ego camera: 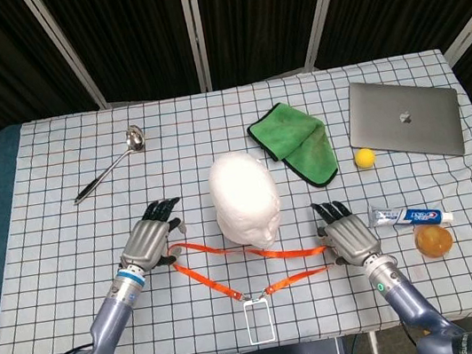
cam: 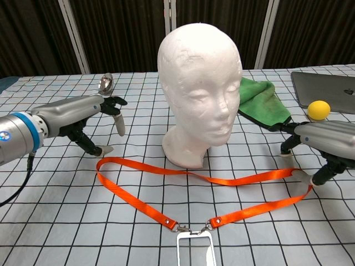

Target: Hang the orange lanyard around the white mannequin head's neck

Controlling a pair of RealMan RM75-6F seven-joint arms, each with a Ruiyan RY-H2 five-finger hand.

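the orange lanyard (ego camera: 231, 259) lies flat on the checked tablecloth (ego camera: 55, 170) just near of the white mannequin head (ego camera: 245, 195), its loop spread left to right and its clear badge holder (ego camera: 260, 321) at the near edge. the left hand (ego camera: 150, 238) hangs over the loop's left end with fingers spread and nothing in them; in the chest view its fingertips (cam: 105, 149) sit just above the strap, apart from it as far as i can tell. the right hand (ego camera: 344, 236) is at the loop's right end, fingers partly curled, one tip touching or pinching the strap, though i cannot tell whether it truly grips. this looks like the grasping step, nothing lifted yet. next, both hands probably need firm holds on opposite ends, then a lift that keeps the loop wide enough to clear the crown.
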